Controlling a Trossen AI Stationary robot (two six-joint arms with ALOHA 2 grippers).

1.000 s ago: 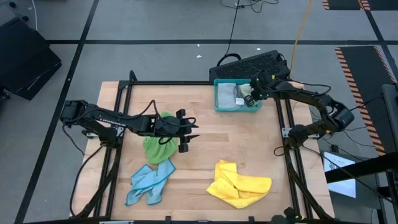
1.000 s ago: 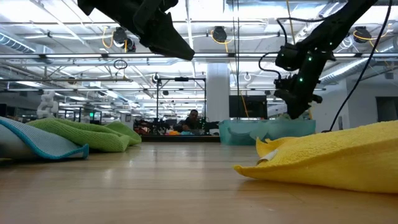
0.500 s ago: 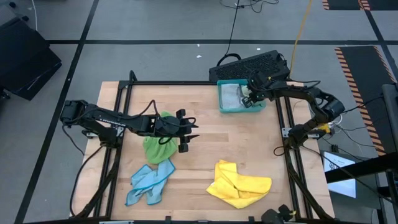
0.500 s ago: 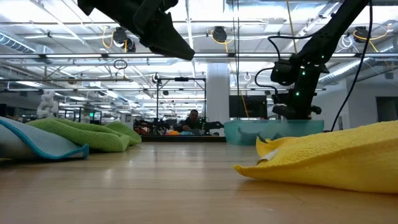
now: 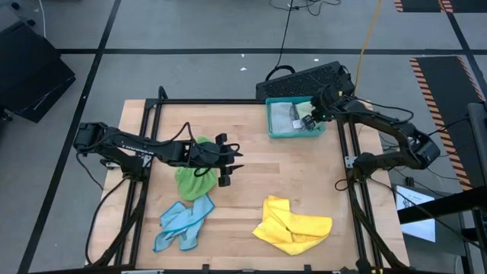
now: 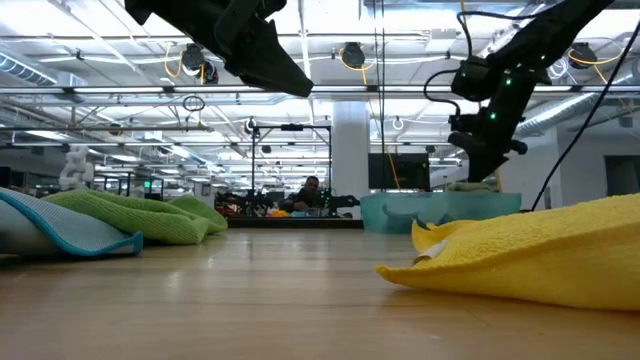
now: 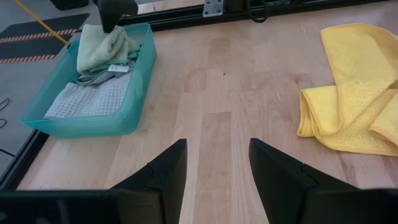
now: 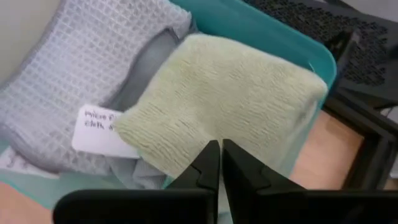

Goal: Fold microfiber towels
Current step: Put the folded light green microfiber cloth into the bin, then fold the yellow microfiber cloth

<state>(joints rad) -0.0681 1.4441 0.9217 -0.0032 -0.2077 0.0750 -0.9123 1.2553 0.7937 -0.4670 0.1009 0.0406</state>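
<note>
High view shows the right tool (image 5: 313, 116) over the teal tray (image 5: 294, 134) at the far right corner of the counter (image 5: 251, 175). Its fingers are nearly shut and empty at the edge of a pale green towel (image 8: 217, 106), which lies on a grey towel (image 8: 99, 74) with a white label, both inside the tray. A black case (image 5: 304, 78) sits just behind the tray.

The left tool (image 5: 228, 161) hangs above the counter with its fingers apart and nothing in them. A bright green towel (image 5: 194, 176) lies just under and beside it. A light blue towel (image 5: 183, 222) is near the front, and a yellow towel (image 5: 293, 224) lies well apart to the right.
</note>
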